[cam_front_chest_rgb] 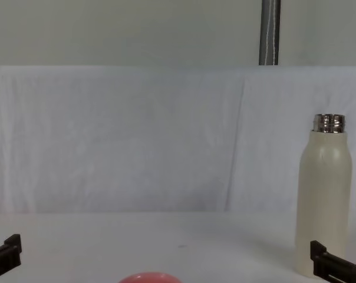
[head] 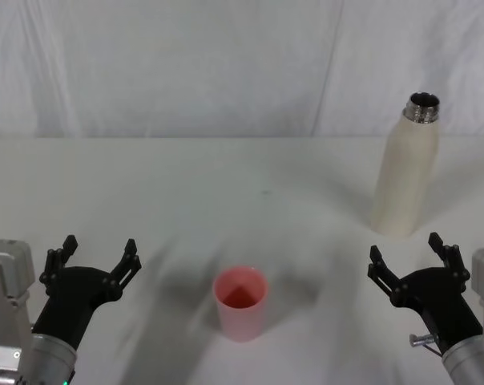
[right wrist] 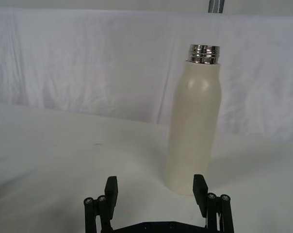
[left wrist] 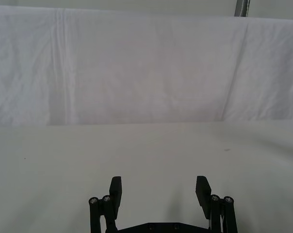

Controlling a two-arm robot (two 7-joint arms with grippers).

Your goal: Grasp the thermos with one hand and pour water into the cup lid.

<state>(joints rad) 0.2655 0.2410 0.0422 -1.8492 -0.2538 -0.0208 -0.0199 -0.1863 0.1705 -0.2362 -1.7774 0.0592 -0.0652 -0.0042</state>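
Note:
The cream-white thermos (head: 406,170) stands upright at the right of the table, its steel neck uncapped; it rises in the right wrist view (right wrist: 195,126) and the chest view (cam_front_chest_rgb: 323,211). The pink cup lid (head: 240,301) stands open side up near the front middle, and its top edge shows in the chest view (cam_front_chest_rgb: 150,277). My right gripper (head: 413,258) is open just in front of the thermos, not touching it, its fingers (right wrist: 111,190) spread. My left gripper (head: 96,256) is open at the front left, left of the cup lid, with nothing between its fingers (left wrist: 116,190).
A white cloth hangs as a backdrop (cam_front_chest_rgb: 137,135) behind the bare white table. A grey metal pole (cam_front_chest_rgb: 270,32) rises beyond the backdrop. Bare table lies between the cup lid and the thermos.

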